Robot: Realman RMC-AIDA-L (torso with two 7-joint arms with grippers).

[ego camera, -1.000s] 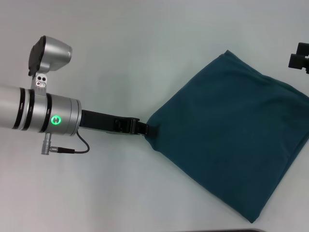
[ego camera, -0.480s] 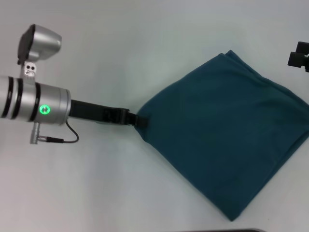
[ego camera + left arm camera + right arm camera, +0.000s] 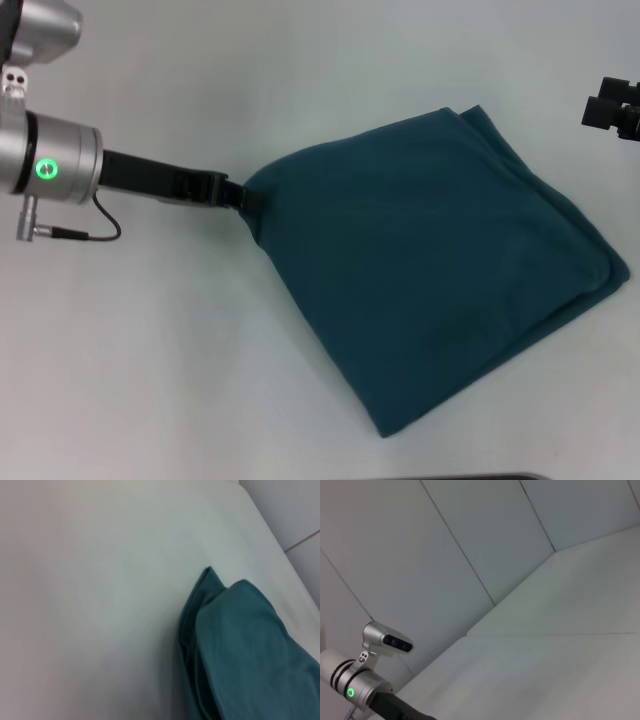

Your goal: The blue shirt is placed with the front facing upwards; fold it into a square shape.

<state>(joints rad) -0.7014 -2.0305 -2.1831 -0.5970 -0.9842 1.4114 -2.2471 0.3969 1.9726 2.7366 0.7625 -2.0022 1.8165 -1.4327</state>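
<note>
One desk [image 3: 300, 60], white. One blue shirt [image 3: 430, 270] folded to a rough square, turned diamond-wise, lying at 4 o'clock of centre. Left tool [image 3: 243, 197] clamped on its 9 o'clock corner. Right tool [image 3: 612, 108] at 2 o'clock edge, grip state can't tell.

White table [image 3: 300, 400] w/ blue shirt [image 3: 430, 280].

Folded blue shirt [image 3: 240, 650] corner on white table [image 3: 90, 605].
</note>
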